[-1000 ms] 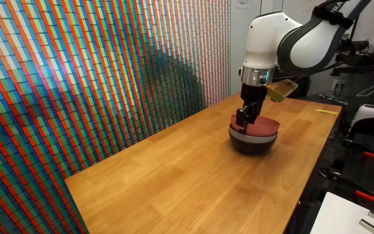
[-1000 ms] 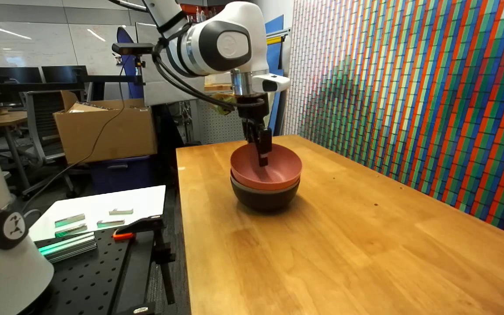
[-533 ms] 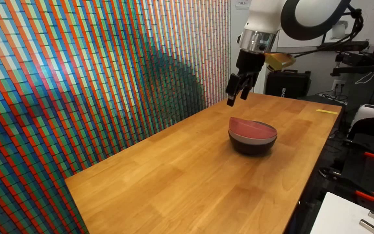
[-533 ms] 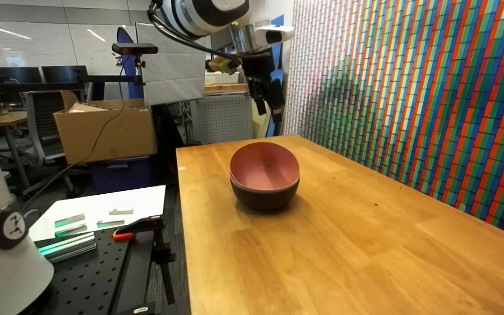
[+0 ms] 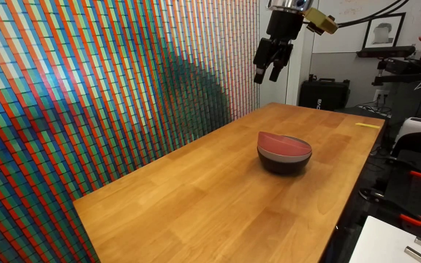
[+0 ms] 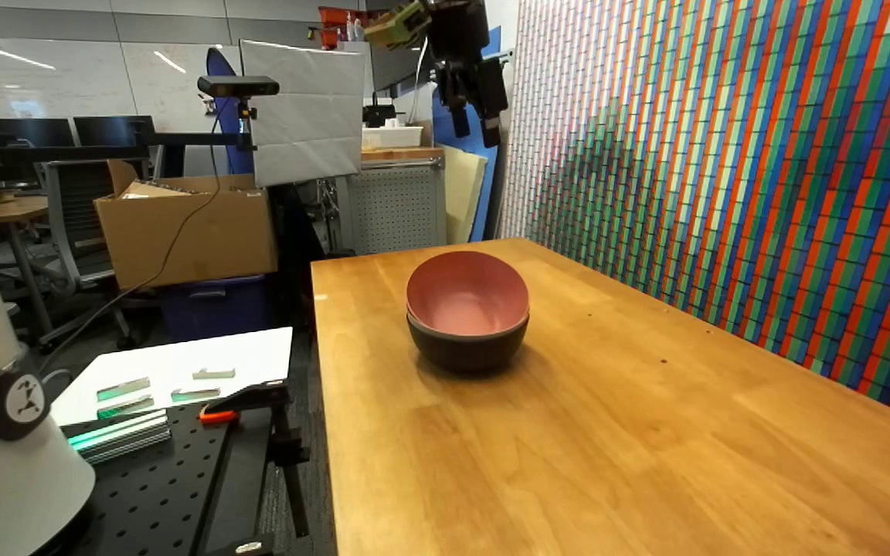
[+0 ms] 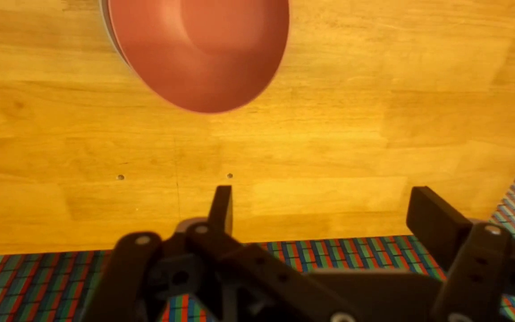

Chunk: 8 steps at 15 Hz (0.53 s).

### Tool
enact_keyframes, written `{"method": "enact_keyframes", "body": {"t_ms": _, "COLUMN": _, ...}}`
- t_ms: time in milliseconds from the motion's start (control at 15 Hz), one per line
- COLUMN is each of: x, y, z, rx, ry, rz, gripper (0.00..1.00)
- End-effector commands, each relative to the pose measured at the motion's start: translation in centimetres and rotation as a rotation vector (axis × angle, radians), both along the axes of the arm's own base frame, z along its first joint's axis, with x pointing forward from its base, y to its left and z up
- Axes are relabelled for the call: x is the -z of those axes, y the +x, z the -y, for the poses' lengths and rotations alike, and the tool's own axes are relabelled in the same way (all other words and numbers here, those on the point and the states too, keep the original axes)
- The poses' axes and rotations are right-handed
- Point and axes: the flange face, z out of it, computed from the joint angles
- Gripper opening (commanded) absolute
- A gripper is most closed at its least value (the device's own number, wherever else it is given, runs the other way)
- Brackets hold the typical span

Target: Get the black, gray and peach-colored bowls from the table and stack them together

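Note:
The bowls stand stacked on the wooden table (image 5: 196,197). The peach-colored bowl (image 5: 284,145) is on top and sits tilted, one side of its rim higher; it also shows in an exterior view (image 6: 468,293) and in the wrist view (image 7: 213,58). The gray bowl (image 5: 287,157) is under it, mostly hidden, showing as a band. The black bowl (image 5: 283,167) is at the bottom, on the table; it shows too in an exterior view (image 6: 467,353). My gripper (image 5: 266,77) is open and empty, well above the stack and apart from it; its fingers spread wide in the wrist view (image 7: 322,197).
A wall of colored tiles (image 5: 122,91) runs along one long side of the table. A black side table with a white board (image 6: 182,371) and loose metal pieces stands beside the other side. A yellow strip (image 5: 367,125) lies near a table corner.
My gripper was inside the peach-colored bowl, then rose out of it and is now high above the table. The peach-colored bowl tipped as the gripper left; the lower bowls stayed in place.

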Motion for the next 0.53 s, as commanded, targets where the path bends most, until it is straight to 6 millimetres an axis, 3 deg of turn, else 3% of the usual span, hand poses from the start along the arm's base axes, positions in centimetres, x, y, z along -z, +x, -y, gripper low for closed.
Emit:
{"method": "enact_keyframes", "body": {"t_ms": 0, "x": -2.1, "y": -0.4, "z": 0.2, "rx": -0.038, "ry": 0.047, "rz": -0.127, "gripper": 1.0}}
{"method": "enact_keyframes", "body": {"t_ms": 133, "x": -2.2, "y": -0.7, "z": 0.9, "rx": -0.027, "ry": 0.025, "rz": -0.211, "gripper": 1.0}}
{"method": "enact_keyframes", "body": {"t_ms": 200, "x": -1.1, "y": -0.7, "z": 0.2, "rx": -0.023, "ry": 0.013, "rz": -0.155, "gripper": 1.0}}
{"method": "enact_keyframes", "body": {"t_ms": 467, "x": -1.2, "y": -0.8, "z": 0.7, "rx": -0.018, "ry": 0.003, "rz": -0.199, "gripper": 1.0}}
